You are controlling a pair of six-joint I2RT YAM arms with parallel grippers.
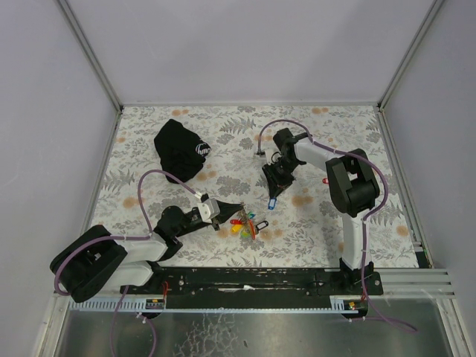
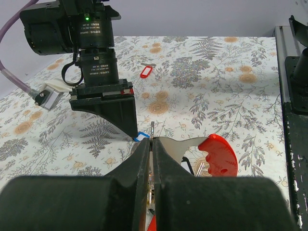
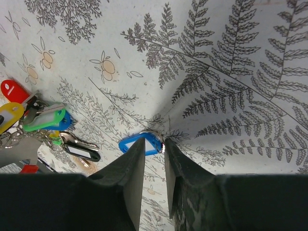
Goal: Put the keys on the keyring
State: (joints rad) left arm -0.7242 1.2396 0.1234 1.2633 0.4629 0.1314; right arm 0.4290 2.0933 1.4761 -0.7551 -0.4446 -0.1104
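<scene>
A cloth printed with grey ferns and orange flowers covers the table (image 1: 335, 134), and most of the keys hang in the air from the left gripper as a cluster of small keys with glossy oblong plastic tags (image 1: 247, 223). Up close there are red, yellow, green, blue and black tags, tangled with fine metal rings. The left gripper (image 1: 236, 211) is raised above that cluster. Its smooth black jaws are pressed together on a thin metal piece (image 2: 152, 129) that sticks up between the tips. I cannot tell whether it is ring or key. One more key, with a bright blue plastic tag with a white insert (image 3: 126, 146), lies flat on the cloth just beyond the cluster. The right gripper (image 3: 154, 142) points straight down onto it with its wedge-shaped fingers drawn narrow, one on either side of the tag's metal end. I cannot make out whether they actually pinch it. A lone red plastic tag (image 1: 325, 181) lies well apart, under the right arm's elbow. A soft, crumpled black cloth pouch with a white logo (image 1: 181, 149) sits at the far left. Neither is in the way.
</scene>
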